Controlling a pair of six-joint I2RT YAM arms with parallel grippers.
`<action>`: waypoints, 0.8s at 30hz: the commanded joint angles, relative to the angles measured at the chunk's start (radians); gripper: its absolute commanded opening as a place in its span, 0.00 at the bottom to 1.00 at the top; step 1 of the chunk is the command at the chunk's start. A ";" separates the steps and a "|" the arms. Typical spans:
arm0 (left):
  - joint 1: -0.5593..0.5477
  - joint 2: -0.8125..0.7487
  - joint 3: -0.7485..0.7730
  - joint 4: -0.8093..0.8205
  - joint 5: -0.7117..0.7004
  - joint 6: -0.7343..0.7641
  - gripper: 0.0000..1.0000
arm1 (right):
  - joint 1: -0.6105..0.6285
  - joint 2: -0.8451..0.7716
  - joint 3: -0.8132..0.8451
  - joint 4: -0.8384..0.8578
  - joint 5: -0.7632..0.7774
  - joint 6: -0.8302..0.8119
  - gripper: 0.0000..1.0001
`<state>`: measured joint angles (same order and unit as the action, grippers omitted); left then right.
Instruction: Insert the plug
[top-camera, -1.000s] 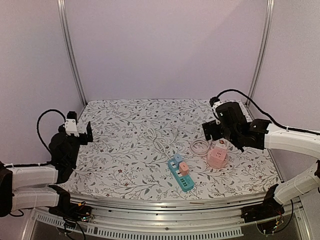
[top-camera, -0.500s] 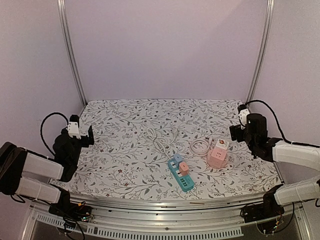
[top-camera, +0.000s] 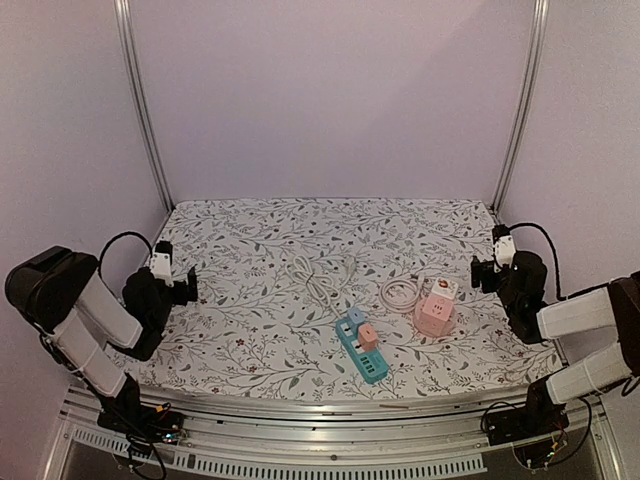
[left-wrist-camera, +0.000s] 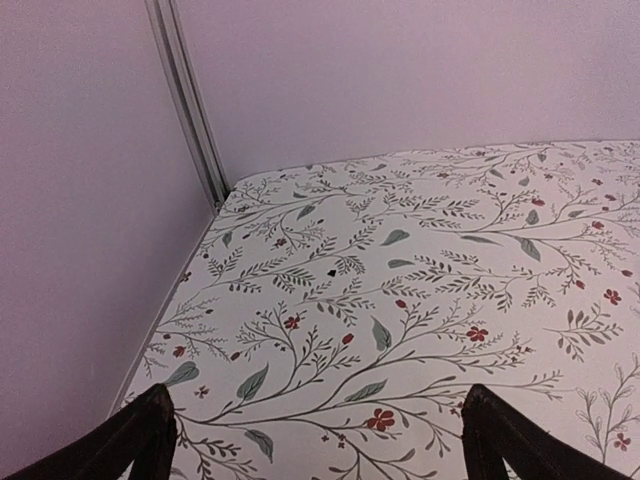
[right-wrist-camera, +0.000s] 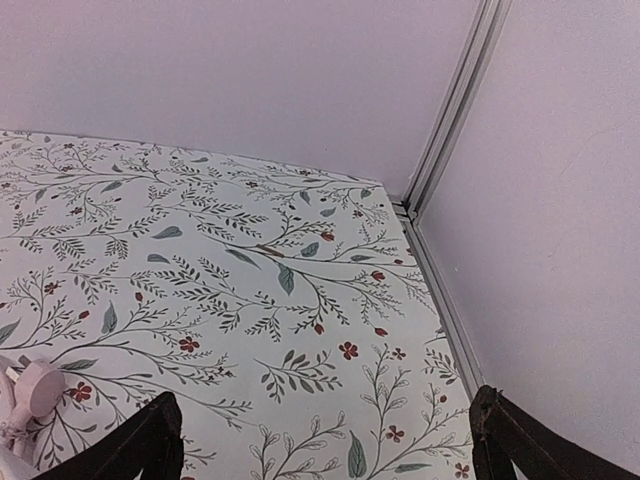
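A teal power strip (top-camera: 361, 351) lies near the front middle of the floral mat, with a blue plug (top-camera: 355, 316) and a pink plug (top-camera: 368, 336) seated in it. A pink cube socket (top-camera: 435, 314) with a white plug (top-camera: 445, 289) on top stands to its right, its pink cord (top-camera: 399, 294) coiled behind; a pink edge of it shows in the right wrist view (right-wrist-camera: 28, 400). My left gripper (top-camera: 184, 283) is open and empty at the left edge. My right gripper (top-camera: 484, 273) is open and empty at the right edge.
A white coiled cable (top-camera: 317, 277) lies in the middle of the mat. Metal frame posts (top-camera: 140, 110) stand at the back corners, with lilac walls all round. The left post shows in the left wrist view (left-wrist-camera: 185, 100), the right post in the right wrist view (right-wrist-camera: 450, 110).
The right arm has drawn back, and both grippers have sunk lower. The right gripper has moved from above the pink cube socket to the right edge.
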<state>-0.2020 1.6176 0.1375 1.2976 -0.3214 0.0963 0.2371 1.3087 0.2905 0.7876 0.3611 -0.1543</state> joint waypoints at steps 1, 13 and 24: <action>0.012 -0.008 0.050 0.102 0.012 -0.003 0.99 | -0.033 0.095 -0.019 0.253 -0.051 0.006 0.99; 0.046 -0.043 0.168 -0.166 -0.025 -0.065 0.99 | -0.143 0.255 0.090 0.170 -0.102 0.117 0.99; 0.075 -0.046 0.208 -0.250 -0.064 -0.124 0.99 | -0.151 0.253 0.113 0.117 -0.010 0.190 0.99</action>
<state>-0.1440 1.5875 0.3321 1.1011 -0.3676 0.0021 0.0906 1.5589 0.3992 0.9340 0.3279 0.0105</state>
